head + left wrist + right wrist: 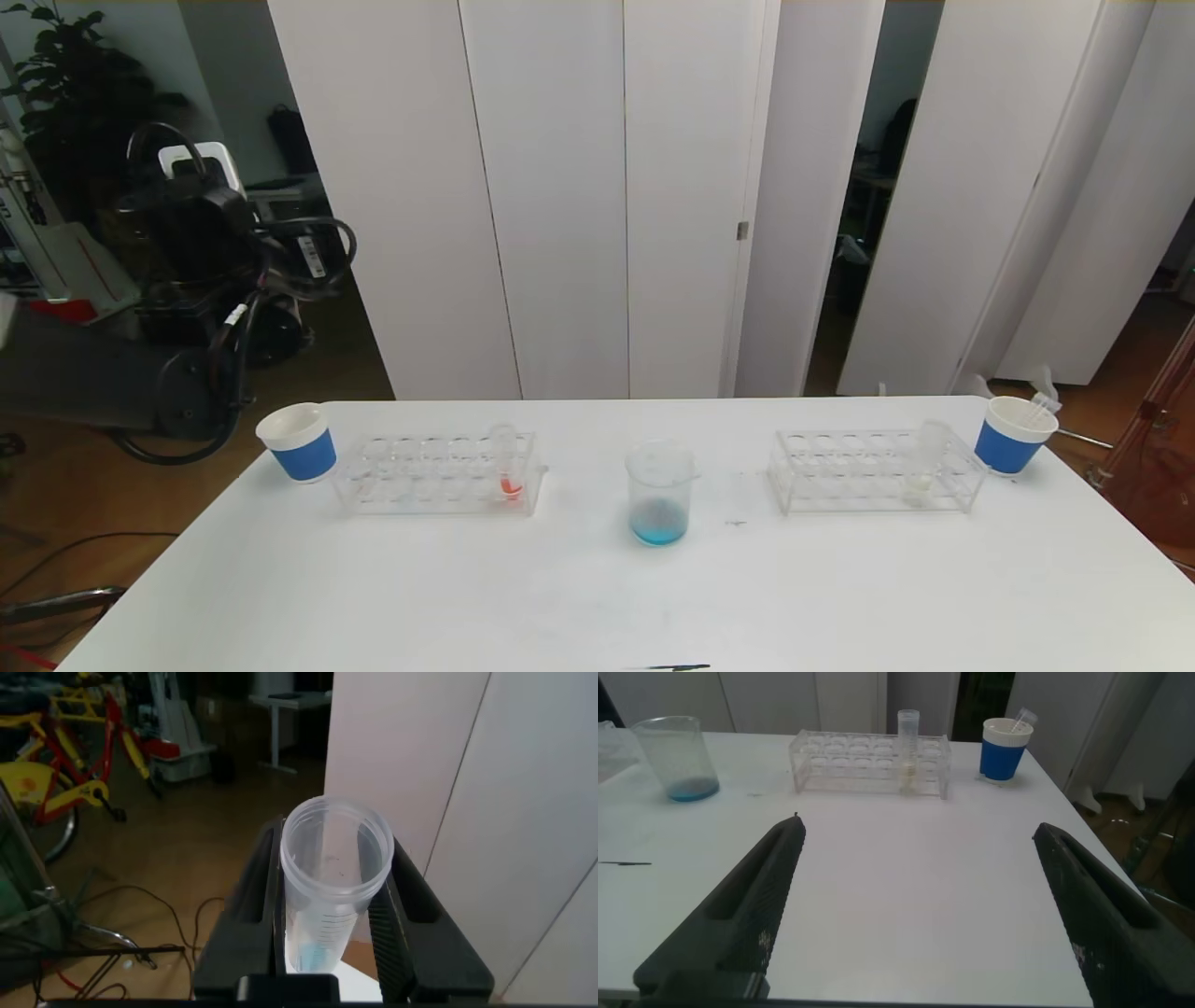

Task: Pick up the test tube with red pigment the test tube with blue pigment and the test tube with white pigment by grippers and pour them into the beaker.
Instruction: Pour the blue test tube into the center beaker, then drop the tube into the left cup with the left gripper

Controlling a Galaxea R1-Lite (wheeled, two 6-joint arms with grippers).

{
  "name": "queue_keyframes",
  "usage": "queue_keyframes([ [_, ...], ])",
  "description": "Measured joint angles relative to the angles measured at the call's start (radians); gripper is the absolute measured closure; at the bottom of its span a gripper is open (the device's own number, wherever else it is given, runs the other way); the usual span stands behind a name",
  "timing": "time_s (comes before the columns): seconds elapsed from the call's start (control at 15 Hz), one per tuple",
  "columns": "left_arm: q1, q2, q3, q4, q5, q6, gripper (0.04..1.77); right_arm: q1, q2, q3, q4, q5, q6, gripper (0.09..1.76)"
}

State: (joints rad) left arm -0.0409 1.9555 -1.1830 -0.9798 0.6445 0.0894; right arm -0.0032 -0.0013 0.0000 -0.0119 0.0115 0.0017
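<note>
Clear glass, the beaker (661, 492) is standing at the middle of the white table (597, 597) with a blue pool at its bottom; faint print on its wall is too small for reading. At its 9 o'clock a clear rack (437, 473) is carrying a tube with red pigment (507, 464), with a blue-and-white paper cup (299, 441) just beyond the rack's far end. At the beaker's 3 o'clock a second rack (876, 470) is carrying the test tube with white pigment (924, 462), and another paper cup (1014, 434) is standing beside that rack with a thin clear stick poking out.

Off the table, at the beaker's 10 o'clock in the head view, the left arm is hanging raised, and its own gripper is hard to make out there. Seen from the wrist, the left gripper (336, 919) is clamping the test tube with blue pigment (332, 891) between its fingers, mouth toward the camera; printed graduation marks are showing, unreadable, and a cyan trace is lying deep inside.

Low near the table's near edge, the right gripper (924, 905) is holding its fingers wide apart, gripping nothing.
</note>
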Motion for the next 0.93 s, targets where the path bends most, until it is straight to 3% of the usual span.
queue_keyframes([
  [0.47, 0.106, 0.187, 0.018, -0.103, -0.041, 0.017, 1.22, 0.000, 0.000, 0.000, 0.000, 0.000, 0.000, 0.10],
  [0.93, 0.147, 0.326, 0.021, -0.144, -0.053, 0.012, 1.22, 0.000, 0.000, 0.000, 0.000, 0.000, 0.000, 0.10],
])
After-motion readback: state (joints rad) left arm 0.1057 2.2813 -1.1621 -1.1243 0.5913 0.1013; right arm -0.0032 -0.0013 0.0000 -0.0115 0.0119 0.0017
